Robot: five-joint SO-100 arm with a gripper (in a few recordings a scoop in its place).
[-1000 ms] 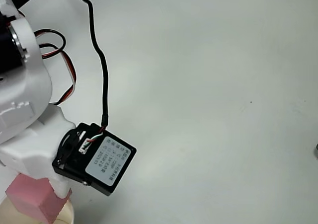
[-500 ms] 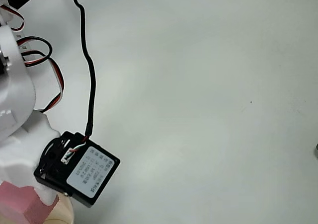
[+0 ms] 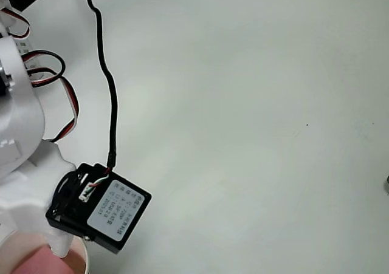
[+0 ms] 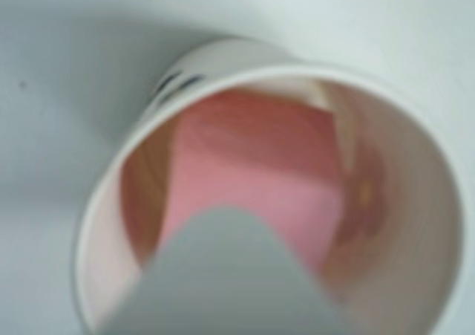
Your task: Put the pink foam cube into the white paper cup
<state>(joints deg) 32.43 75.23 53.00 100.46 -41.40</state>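
Note:
The white paper cup (image 4: 297,71) sits right under the wrist camera with its mouth facing up. Its rim (image 3: 86,260) shows at the bottom left corner of the overhead view. The pink foam cube (image 4: 252,171) lies inside the cup, below the rim, and in the wrist view the cube (image 3: 35,264) is a blurred pink patch in the cup's mouth. My gripper (image 3: 44,250) hangs over the cup and is open, no longer touching the cube. One grey finger (image 4: 223,275) reaches into the wrist view from the bottom edge.
The white arm (image 3: 18,134) with red and black wires and the black camera module (image 3: 100,216) take up the left side of the overhead view. A black cable (image 3: 109,92) runs up across the white table (image 3: 261,134).
The arm moved slightly left over the cup with the cube held. Since half a second ago the cube has dropped away from the fingers into the cup.

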